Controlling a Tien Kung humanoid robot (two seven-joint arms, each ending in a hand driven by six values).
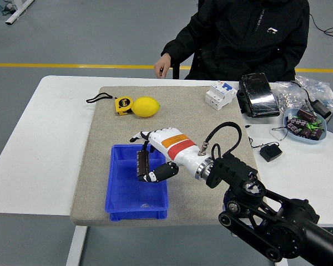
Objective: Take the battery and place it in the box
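A dark cylindrical battery (142, 162) hangs upright over the right half of the blue box (122, 191), above its floor. My right hand (149, 157), white with an orange band, reaches in from the lower right and is shut on the battery, fingers (139, 138) above it and thumb below. The box sits on the grey mat (211, 127) at its front left and holds nothing else that I can see. My left arm is out of view.
A yellow tape measure (122, 105) and a lemon (146, 106) lie at the mat's back left. A white breaker (220, 94), a black device (257, 95), a bowl of parts (305, 123) and a small black adapter (271, 152) are on the right. A person's hand (162, 66) rests at the far edge.
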